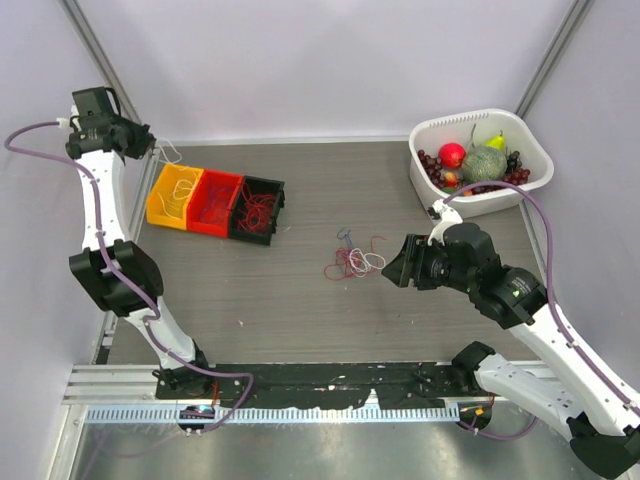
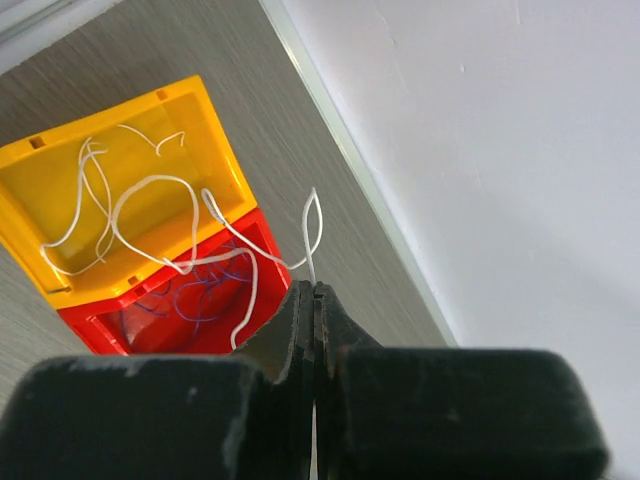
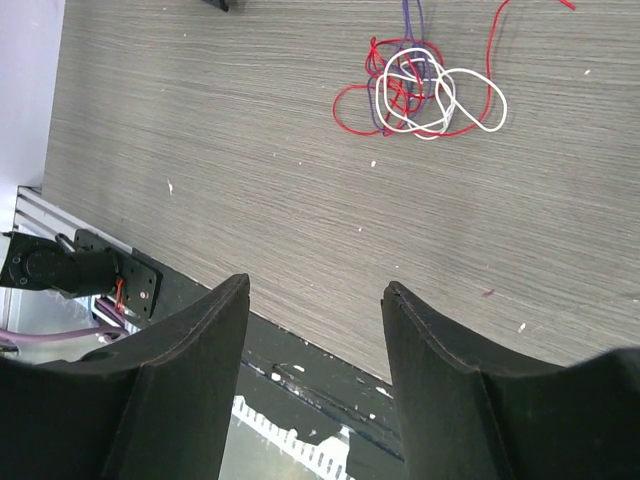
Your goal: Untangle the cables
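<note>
Cables tangled in one clump, three bins, left pincer clamping one white wire, right pincer agape.

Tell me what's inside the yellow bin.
Thin white wires lie looped in the yellow bin; one trails over its rim to the shut left end effector. The floor right behind its near wall is hidden.

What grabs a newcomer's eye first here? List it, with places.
The cables, a red, white and purple knot, lie in the middle of the table, ahead of the open right gripper. Back left, the left gripper is shut on a white wire trailing to the yellow bin, beside a red bin and a black bin. A white basket of fruit sits back right.
</note>
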